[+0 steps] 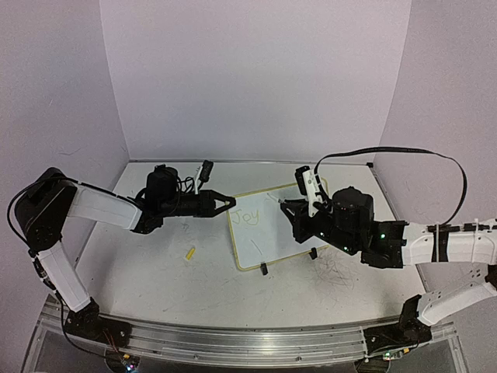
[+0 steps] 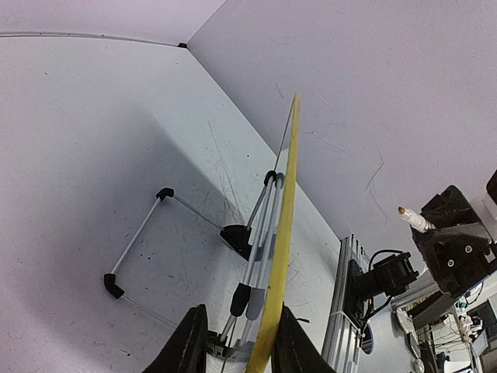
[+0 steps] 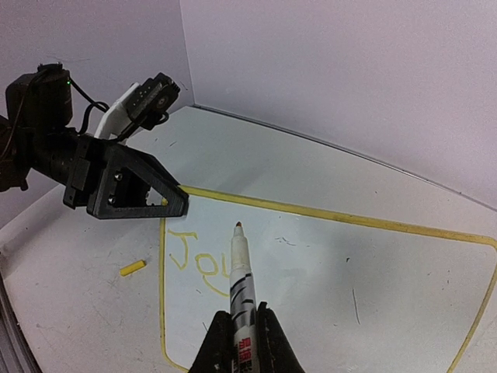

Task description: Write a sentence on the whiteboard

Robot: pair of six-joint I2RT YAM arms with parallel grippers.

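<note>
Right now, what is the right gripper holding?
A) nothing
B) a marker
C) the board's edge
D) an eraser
B: the right gripper is shut on a marker, whose tip points at the whiteboard.

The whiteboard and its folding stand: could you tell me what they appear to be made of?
The whiteboard: smooth white sheet, probably coated laminate or plastic, with a yellow plastic-looking rim. Its stand: thin silvery rods, seemingly metal, with black caps, likely plastic or rubber.
</note>
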